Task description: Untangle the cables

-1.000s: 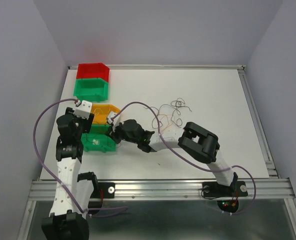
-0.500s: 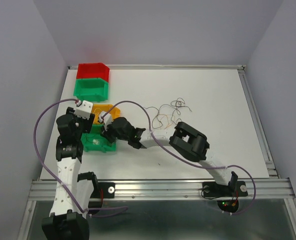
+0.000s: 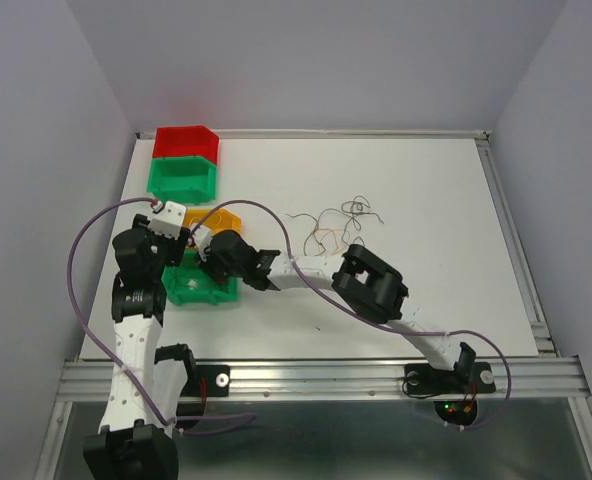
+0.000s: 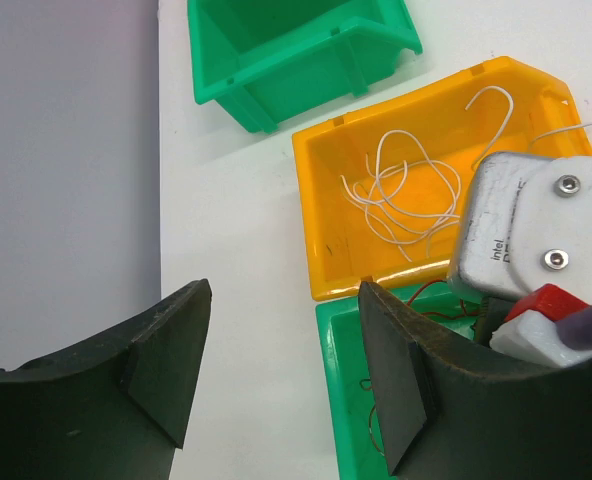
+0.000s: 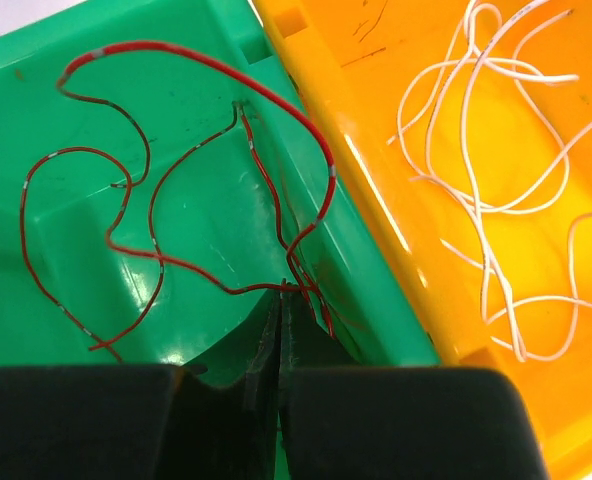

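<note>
Your right gripper (image 5: 281,300): jaws pressed together, pinching a red wire (image 5: 206,62) that loops across the near green bin (image 5: 36,120).
Your left gripper (image 4: 281,330): jaws spread, holding nothing, above the table (image 4: 236,200) beside the orange bin (image 4: 331,240).
Orange bin: white wires (image 4: 401,195) inside.
Other cables (image 3: 341,225): loose tangle on the table, well apart from both grippers.
Far left: red bin (image 3: 186,142), far green bin (image 3: 183,178).

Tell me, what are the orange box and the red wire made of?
The orange box looks like hard moulded plastic: smooth and glossy, with bright glints on its wall. The red wire is probably thin metal in a red plastic coat, since it keeps its curls; the core does not show.
</note>
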You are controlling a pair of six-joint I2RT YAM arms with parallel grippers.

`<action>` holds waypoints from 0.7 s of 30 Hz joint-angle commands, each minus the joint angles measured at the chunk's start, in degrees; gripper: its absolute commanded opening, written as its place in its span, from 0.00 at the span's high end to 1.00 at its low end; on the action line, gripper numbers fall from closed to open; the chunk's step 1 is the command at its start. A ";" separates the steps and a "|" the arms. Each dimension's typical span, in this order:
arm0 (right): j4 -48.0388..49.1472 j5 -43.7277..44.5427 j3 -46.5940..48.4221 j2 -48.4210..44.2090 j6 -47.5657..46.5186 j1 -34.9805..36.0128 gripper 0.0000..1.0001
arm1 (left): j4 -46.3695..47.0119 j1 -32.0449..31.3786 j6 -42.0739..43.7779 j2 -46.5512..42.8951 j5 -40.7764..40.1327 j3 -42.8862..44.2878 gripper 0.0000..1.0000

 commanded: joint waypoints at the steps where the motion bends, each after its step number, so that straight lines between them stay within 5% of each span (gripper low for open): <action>1: -5.80 1.10 3.64 1.89 -2.14 0.55 1.00 | 1.36 0.28 0.53 -0.35 1.00 -0.07 0.28; 21: 0.78 -0.05 -2.69 -8.21 0.49 0.55 0.87 | 2.59 5.02 -2.37 2.99 -1.37 6.87 0.24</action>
